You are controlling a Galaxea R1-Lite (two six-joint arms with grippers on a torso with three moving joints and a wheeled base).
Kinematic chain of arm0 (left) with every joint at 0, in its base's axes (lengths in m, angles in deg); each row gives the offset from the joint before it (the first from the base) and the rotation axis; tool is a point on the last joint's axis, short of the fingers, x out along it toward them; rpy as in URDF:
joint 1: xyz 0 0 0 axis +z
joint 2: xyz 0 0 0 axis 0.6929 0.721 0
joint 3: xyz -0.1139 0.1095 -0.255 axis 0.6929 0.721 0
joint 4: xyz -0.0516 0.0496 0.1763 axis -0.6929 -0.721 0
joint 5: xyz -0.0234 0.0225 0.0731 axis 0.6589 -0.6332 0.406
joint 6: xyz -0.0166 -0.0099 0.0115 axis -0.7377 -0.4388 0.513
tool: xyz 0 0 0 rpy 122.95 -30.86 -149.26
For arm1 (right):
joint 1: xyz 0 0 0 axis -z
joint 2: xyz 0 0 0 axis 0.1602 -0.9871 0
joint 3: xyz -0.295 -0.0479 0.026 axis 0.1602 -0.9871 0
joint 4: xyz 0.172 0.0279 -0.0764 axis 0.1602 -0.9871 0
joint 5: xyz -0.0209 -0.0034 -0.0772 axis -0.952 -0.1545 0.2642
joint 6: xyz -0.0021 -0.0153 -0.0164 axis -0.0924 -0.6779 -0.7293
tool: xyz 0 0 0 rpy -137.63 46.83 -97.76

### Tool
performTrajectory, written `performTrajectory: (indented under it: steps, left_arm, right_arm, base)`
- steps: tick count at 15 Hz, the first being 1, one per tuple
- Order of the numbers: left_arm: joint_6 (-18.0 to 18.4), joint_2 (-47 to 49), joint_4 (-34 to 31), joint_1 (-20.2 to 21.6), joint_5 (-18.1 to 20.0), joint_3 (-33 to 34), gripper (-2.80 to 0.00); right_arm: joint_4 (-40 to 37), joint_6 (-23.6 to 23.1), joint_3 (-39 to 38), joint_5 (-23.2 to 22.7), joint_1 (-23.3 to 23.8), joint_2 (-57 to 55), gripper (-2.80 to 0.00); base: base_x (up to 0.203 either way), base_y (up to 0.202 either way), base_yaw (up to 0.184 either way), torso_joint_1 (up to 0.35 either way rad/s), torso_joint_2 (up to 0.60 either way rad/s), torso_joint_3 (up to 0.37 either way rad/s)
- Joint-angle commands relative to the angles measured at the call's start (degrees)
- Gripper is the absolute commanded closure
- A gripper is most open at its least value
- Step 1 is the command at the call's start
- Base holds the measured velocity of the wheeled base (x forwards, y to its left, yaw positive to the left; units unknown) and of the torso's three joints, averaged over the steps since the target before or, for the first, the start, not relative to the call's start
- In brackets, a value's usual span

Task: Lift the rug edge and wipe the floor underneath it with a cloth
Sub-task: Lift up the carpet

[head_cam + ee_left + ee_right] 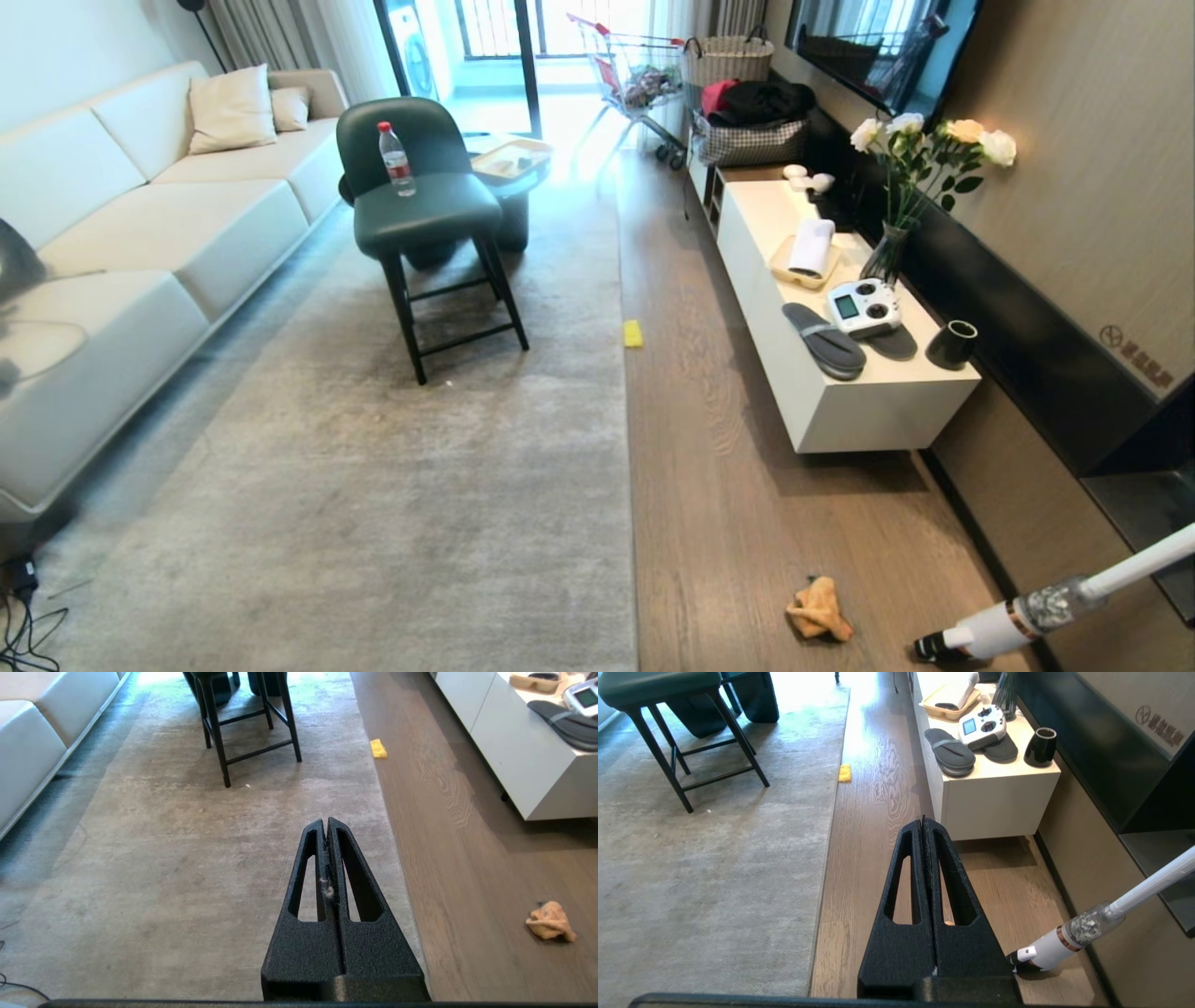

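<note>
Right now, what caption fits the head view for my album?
Orange cloth lies crumpled on the wood floor beside the grey rug edge.

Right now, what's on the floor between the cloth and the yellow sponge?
Nothing: the head view shows only bare floor between the cloth and the sponge, which lies against the rug edge. The left wrist view agrees.
</note>
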Motion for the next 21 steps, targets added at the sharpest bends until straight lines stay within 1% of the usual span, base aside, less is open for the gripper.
performTrajectory:
  steps: [1,12,21]
  left_arm:
    - [0.0,0.0,0.0,0.0,0.0,0.0,0.0]
    - [0.0,0.0,0.0,0.0,0.0,0.0,0.0]
    - [0.0,0.0,0.0,0.0,0.0,0.0,0.0]
  right_arm:
    - [0.1,0.0,0.0,0.0,0.0,-0.1,0.0]
    - [0.1,0.0,0.0,0.0,0.0,-0.1,0.0]
    - [0.1,0.2,0.0,0.0,0.0,-0.1,0.0]
  base:
    - [0.0,0.0,0.0,-0.201,0.52,0.331]
    - [0.0,0.0,0.0,-0.164,0.53,0.353]
    - [0.0,0.0,0.0,-0.073,0.47,0.384]
